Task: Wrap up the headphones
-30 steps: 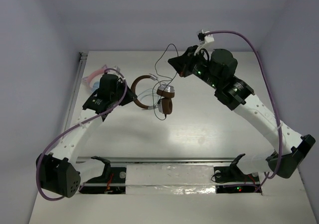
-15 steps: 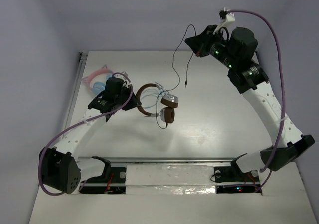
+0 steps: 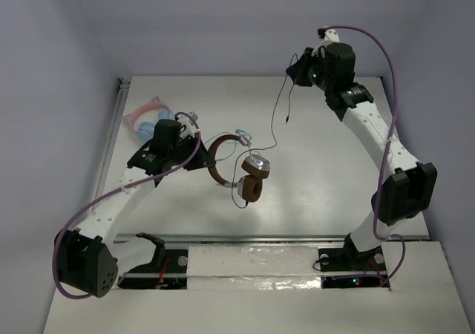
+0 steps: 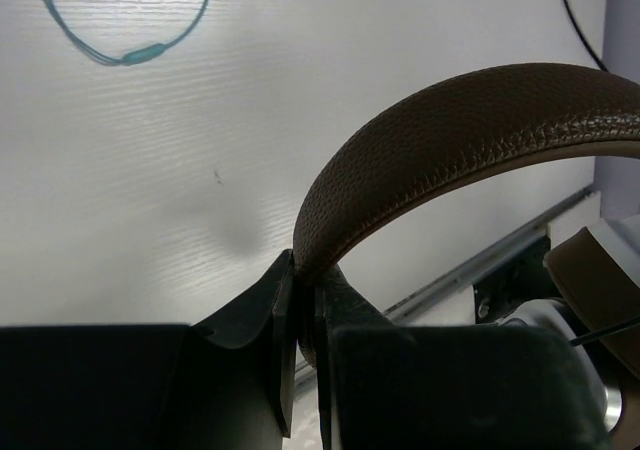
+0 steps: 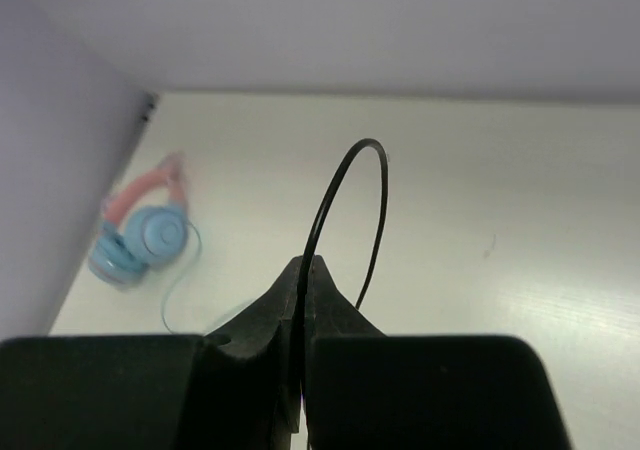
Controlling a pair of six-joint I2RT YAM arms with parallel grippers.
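The headphones (image 3: 252, 189) have a grained brown headband (image 4: 450, 130), brown ear pads and silver cups, with a thin black cable (image 3: 278, 119) trailing from them. They hang to the right of the pink-and-blue cat-ear headphones (image 3: 146, 119), and the left gripper (image 3: 199, 158) is clamped on the headband's end nearest that pair. Farther right of the cat-ear headphones and toward the back wall, the right gripper (image 3: 295, 67) has its fingers pinched together on the cable, which arcs up in a narrow loop and hangs slack. A thin teal cable runs from the cat-ear headphones to behind the brown ones.
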